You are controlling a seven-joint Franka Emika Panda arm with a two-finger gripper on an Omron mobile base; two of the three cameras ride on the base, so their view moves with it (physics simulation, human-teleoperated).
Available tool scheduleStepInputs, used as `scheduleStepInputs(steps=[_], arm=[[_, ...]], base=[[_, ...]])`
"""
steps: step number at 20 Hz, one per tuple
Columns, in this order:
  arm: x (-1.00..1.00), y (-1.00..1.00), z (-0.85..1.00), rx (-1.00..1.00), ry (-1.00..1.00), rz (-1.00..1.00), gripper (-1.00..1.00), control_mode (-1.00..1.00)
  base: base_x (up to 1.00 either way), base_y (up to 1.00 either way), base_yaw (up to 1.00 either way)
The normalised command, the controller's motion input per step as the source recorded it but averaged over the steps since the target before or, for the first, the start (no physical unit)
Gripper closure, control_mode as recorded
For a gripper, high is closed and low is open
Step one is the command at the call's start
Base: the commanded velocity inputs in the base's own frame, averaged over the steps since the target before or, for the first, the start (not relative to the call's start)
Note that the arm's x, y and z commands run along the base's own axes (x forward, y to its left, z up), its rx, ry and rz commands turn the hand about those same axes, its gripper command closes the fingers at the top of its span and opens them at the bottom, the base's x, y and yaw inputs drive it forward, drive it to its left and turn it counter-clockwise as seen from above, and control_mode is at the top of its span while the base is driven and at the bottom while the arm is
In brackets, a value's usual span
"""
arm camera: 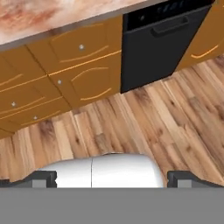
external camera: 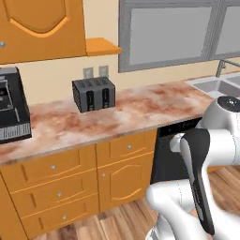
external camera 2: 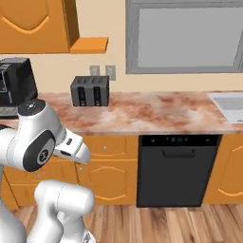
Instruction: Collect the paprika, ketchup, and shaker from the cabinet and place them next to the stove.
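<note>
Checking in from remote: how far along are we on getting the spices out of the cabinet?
Nothing looks done yet. The cabinet door appears closed at upper left, and the counter carries just a toaster and a black appliance, no jars or bottles. In hand: nothing; the gripper is open, aimed at the floor near the dishwasher. Opening the cabinet and all three pickups remain.

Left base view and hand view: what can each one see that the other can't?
The left base view alone has the toaster, the sink, the window and the shut orange cabinet. The hand view alone has the open fingers above the floorboards. Both share the marble counter, the drawers and the black dishwasher.
</note>
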Motion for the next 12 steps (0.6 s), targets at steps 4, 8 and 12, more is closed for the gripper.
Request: scheduleStepInputs(steps=[4,8,12], arm=[[0.0,0.0,0.0,0.0,0.0,0.0,-1.0,1.0],[0.0,0.0,0.0,0.0,0.0,0.0,-1.0,1.0],[0.0,0.0,0.0,0.0,0.0,0.0,-1.0,1.0]], base=[[-0.07,-0.2,-0.63],[0.01,-0.29,-0.57],[0.14,-0.33,-0.53]])
